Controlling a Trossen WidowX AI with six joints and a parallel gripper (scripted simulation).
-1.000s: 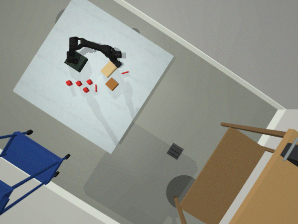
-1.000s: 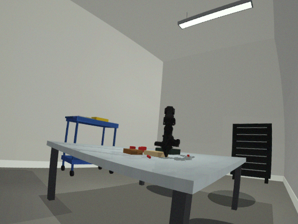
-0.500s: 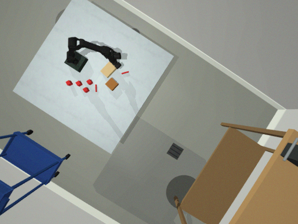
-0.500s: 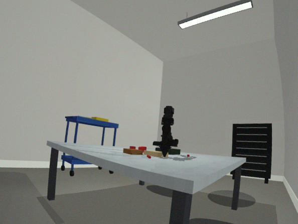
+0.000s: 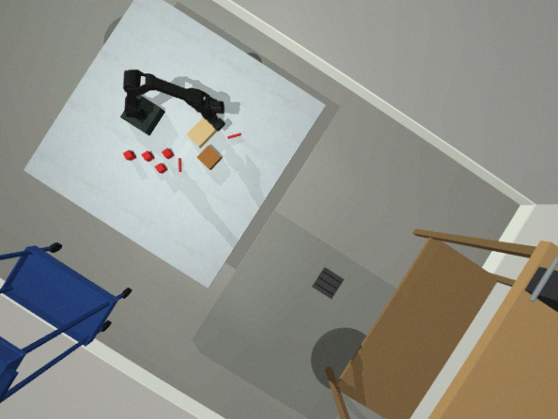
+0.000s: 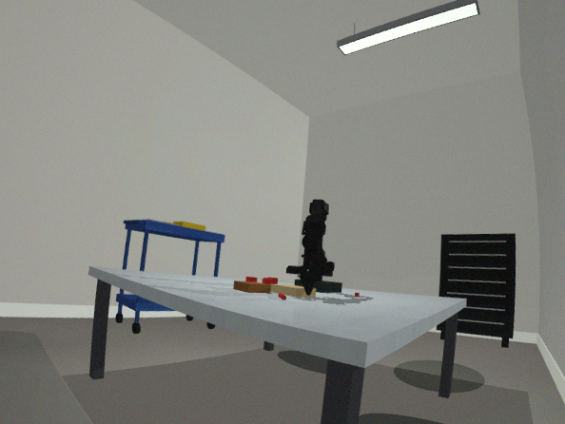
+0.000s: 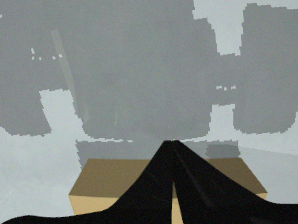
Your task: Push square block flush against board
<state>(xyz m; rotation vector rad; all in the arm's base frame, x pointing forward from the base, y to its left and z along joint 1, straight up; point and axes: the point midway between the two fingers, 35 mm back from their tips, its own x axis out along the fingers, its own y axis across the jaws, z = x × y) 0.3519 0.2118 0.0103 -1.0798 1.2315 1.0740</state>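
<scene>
Lining up 1 push

My fingers (image 5: 220, 126) (image 6: 308, 291) are pressed together, empty, by the tan board (image 5: 201, 132) (image 6: 291, 290) (image 7: 115, 176), upper left in the top view. The brown square block (image 5: 209, 157) (image 6: 252, 286) sits just below it. I judge the next move needs a low, square push.

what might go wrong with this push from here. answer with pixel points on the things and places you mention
The closed tool (image 5: 220, 126) (image 6: 308, 292) (image 7: 170, 147) is near one end of the pale board (image 5: 202, 132) (image 6: 291, 290) (image 7: 117, 175), so an off-centre push could twist it. The orange-brown block (image 5: 209, 157) (image 6: 252, 286) sits turned relative to the board, so they might meet at a corner, not along a whole side.
</scene>
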